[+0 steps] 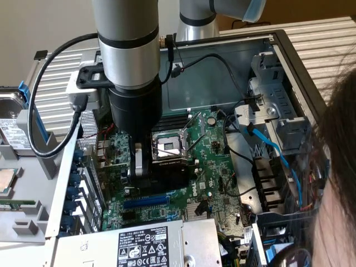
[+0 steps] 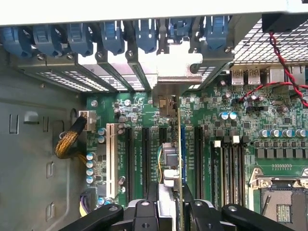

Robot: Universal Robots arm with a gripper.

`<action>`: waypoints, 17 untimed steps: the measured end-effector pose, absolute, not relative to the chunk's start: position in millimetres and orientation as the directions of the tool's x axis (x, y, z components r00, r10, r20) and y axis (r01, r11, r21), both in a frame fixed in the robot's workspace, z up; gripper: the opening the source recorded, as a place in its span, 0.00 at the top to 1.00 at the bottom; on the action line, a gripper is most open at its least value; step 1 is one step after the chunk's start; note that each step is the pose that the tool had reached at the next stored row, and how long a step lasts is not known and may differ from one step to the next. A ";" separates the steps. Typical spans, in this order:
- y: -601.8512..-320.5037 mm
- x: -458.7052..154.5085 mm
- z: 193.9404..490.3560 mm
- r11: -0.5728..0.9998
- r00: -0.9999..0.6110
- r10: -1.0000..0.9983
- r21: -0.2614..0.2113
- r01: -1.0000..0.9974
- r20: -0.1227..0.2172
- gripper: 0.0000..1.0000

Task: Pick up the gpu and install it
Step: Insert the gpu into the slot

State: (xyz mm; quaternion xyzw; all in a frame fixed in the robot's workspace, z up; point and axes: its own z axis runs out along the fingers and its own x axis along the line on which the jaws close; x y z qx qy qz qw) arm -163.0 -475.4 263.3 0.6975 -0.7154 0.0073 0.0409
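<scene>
Open computer case (image 1: 289,44), its insides laid bare.

A green motherboard (image 1: 211,183) lies flat inside, its open CPU socket (image 1: 168,146) near mid-frame in the exterior view. A grey power supply (image 1: 139,245) with a black label sits at the lower edge. A blue cable (image 1: 272,147) curls past the drive cage (image 1: 275,105) on the exterior view's right, where someone's dark hair (image 1: 339,167) edges in. A hard drive (image 1: 11,125) rests at far left. In the wrist view, blue clips (image 2: 113,36) line the bracket row and twisted red-and-black wires (image 2: 284,62) cross the board.
</scene>
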 end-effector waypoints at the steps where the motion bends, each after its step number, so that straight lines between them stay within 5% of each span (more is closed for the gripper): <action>1: -474.9 -164.2 262.3 0.027 -0.024 -0.997 0.046 -0.999 0.069 0.71; 17: -471.6 -178.7 249.8 0.027 -0.026 -0.997 0.026 -0.999 0.068 0.71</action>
